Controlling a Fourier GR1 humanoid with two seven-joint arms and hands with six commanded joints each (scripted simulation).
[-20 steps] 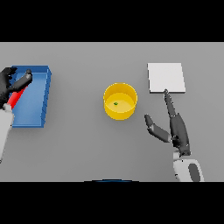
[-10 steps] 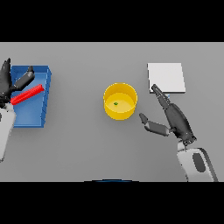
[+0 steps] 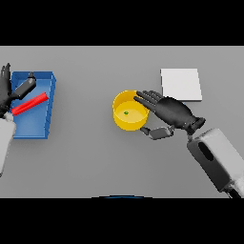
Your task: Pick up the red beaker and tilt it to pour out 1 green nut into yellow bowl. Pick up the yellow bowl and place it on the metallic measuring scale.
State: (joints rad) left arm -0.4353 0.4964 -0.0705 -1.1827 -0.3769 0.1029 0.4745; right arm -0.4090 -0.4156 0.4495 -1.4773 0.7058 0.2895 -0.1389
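Observation:
The yellow bowl (image 3: 129,112) stands at the middle of the table with one green nut (image 3: 126,113) inside. My right hand (image 3: 172,112) is at the bowl's right rim, open, its fingers reaching over the rim and its thumb low beside the wall. The red beaker (image 3: 29,104) lies on its side in the blue tray (image 3: 33,124) at the left. My left hand (image 3: 8,91) hovers over the tray's left end, open, just above the beaker and apart from it. The measuring scale (image 3: 180,84) is a pale square plate at the back right.
The blue tray's walls stand at the table's left edge. Bare grey tabletop lies between the bowl and the scale and along the front.
My right hand has swung left and turned palm down onto the bowl's right rim. The left hand has let go of the red beaker, which now lies in the tray.

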